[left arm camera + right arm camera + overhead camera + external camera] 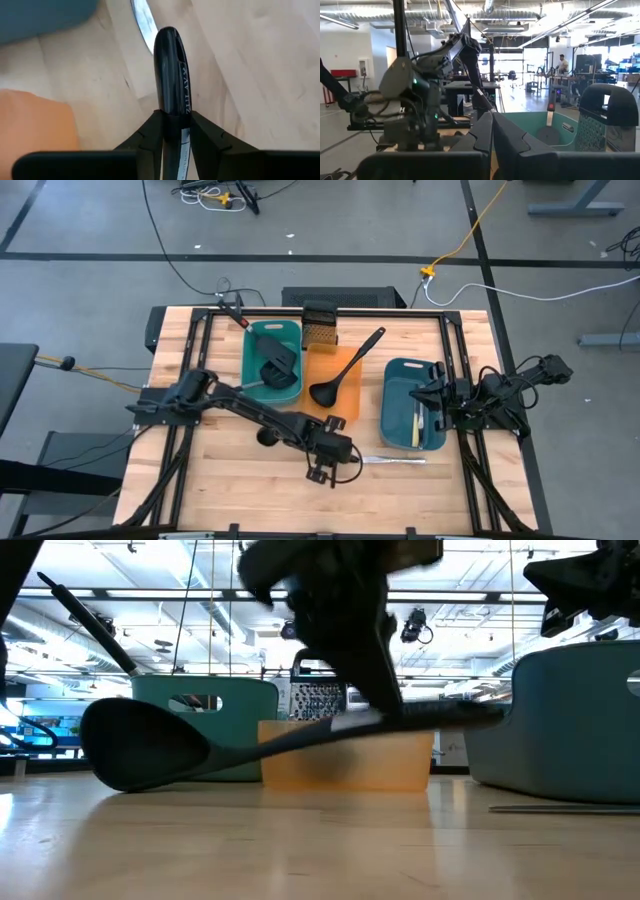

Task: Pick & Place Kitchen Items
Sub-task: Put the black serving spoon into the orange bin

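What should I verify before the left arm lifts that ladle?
1. Left gripper shut on the ladle handle: ok.
2. Ladle bowl off the table: ok, it hangs just over the wood.
3. Silvery cutlery piece clear of the handle tip: cannot tell.
4. Orange tray free: not ok, a second ladle lies across it.
5. Right gripper out of the way: ok, shut over the blue tray.
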`<action>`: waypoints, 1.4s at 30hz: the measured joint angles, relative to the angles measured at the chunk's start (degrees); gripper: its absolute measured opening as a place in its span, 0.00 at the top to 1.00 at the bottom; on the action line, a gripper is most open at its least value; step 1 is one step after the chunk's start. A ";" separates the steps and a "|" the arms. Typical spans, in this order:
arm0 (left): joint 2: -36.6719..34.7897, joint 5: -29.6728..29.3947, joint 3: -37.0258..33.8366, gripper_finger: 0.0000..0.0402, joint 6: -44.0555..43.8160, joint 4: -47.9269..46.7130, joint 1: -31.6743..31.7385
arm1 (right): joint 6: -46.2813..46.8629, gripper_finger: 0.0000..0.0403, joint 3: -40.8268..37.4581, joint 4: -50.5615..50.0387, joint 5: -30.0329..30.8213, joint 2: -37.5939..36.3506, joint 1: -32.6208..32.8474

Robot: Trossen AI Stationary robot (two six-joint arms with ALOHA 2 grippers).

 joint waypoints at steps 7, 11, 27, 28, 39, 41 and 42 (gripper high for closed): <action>-4.50 -3.63 0.09 0.90 0.26 -0.41 -0.30 | 0.64 0.94 0.00 0.02 0.00 0.00 0.00; -7.17 -1.26 0.18 0.99 0.13 -0.14 -0.23 | 0.70 0.94 0.00 0.02 0.00 0.01 0.00; -3.50 2.93 -0.15 0.47 6.91 -16.45 -0.37 | 0.85 0.94 0.00 -0.13 -0.03 0.02 0.00; -2.47 2.98 -0.15 0.44 7.59 -16.60 -0.35 | 0.85 0.94 0.00 -0.11 -0.02 0.01 -0.02; 5.89 0.88 0.09 0.39 14.08 -12.49 0.47 | 0.67 0.94 0.00 -0.73 0.02 0.02 -0.02; 6.20 2.12 0.17 0.41 13.93 -12.74 1.00 | 0.44 0.94 0.00 -0.79 0.02 0.02 0.00; 6.25 3.04 0.17 0.42 13.81 -12.80 1.30 | 0.44 0.94 0.00 -0.86 0.02 0.02 0.00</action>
